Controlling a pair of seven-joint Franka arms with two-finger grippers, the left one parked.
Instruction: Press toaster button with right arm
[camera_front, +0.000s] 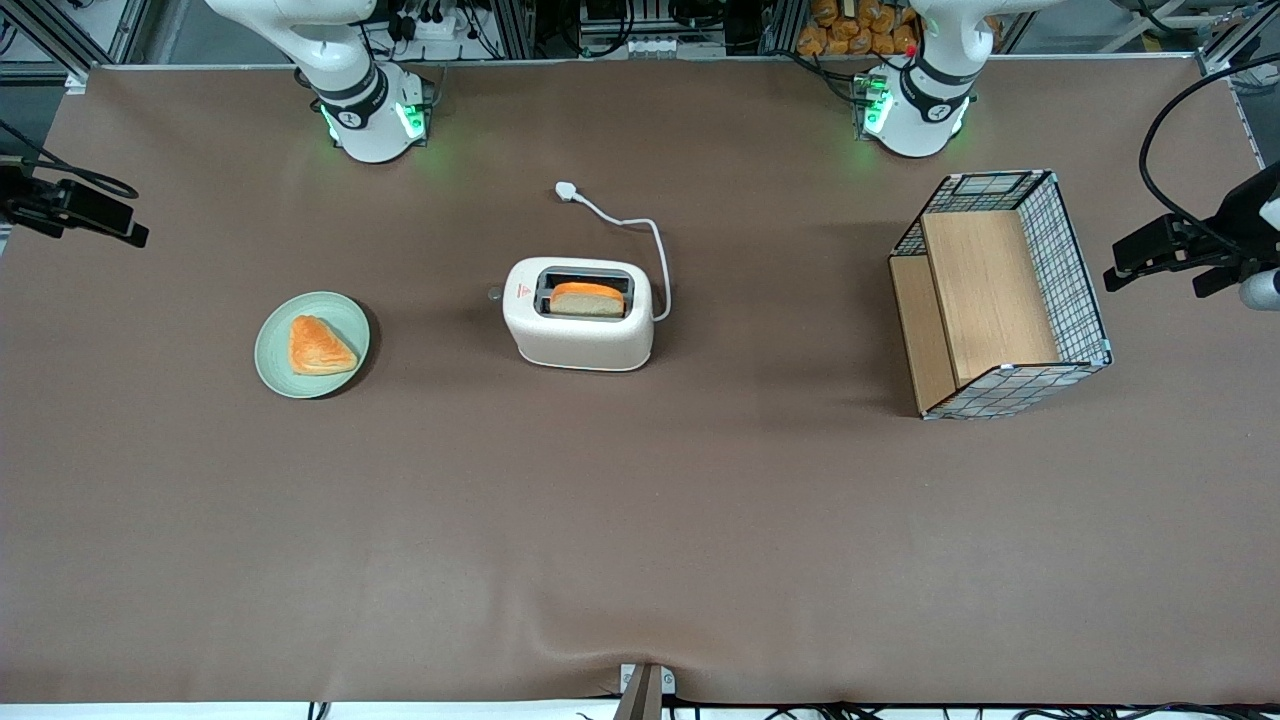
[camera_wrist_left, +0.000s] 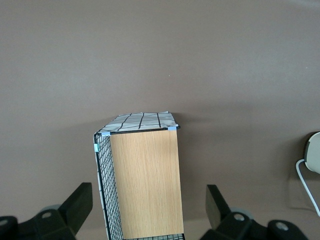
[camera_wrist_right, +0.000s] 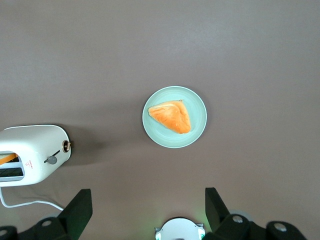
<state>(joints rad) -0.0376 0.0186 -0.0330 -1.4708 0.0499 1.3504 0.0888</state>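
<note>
Toaster (camera_front: 578, 330): smooth cream plastic, satin sheen, button (camera_wrist_right: 51, 160) looks like pale grey plastic; the toast (camera_front: 587, 298) in its slot has a matt, browned crust. Table (camera_front: 640, 520) covered in matt brown sheet, cloth- or paper-like, slightly rippled at the edge nearest the front camera; plate (camera_front: 312, 344) is smooth pale green, glazed-looking, with a glossy flaky pastry (camera_front: 319, 346) on it. Basket (camera_front: 1000, 295) toward the parked arm's end: thin black wire mesh over light matt wood-grain panels; gripper (camera_wrist_right: 148, 210) high over the table near the plate, fingers spread, matt black plastic.
</note>
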